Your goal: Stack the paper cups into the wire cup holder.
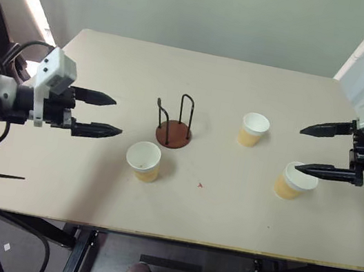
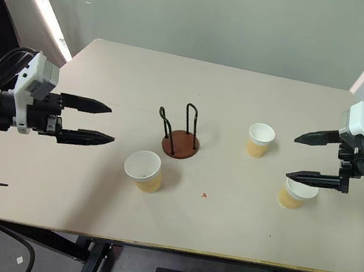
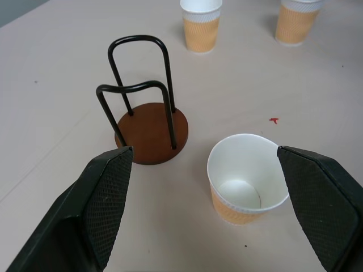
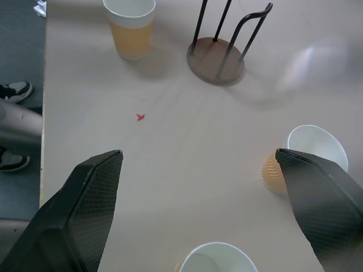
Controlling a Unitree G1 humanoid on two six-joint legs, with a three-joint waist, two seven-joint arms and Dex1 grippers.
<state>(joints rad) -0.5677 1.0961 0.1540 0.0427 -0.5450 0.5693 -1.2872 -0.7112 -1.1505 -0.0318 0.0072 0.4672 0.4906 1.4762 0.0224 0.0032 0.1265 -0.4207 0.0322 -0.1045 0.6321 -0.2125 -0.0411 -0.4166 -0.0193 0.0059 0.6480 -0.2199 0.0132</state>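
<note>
- A pale yellow-tan paper cup [image 1: 143, 160] is seen upright nearest, left of centre on the beige table [image 1: 224, 220].
- A second cup [image 1: 293, 182] stands right, under the wide-spread, empty right gripper [image 1: 320, 151].
- The left gripper [image 1: 106, 115] is held wide, empty, at left.
- The brown-based wire cup holder [image 1: 174, 129] stands empty at centre; a third cup [image 1: 254, 129] sits farther right.

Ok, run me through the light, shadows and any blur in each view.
Left eye view: even overhead light, a bright strip along the wall at upper left, soft shadows beside the wire cup holder. Left wrist view: the nearest cup and the holder are sharp. Right wrist view: a pale glare patch on the table past the holder.
</note>
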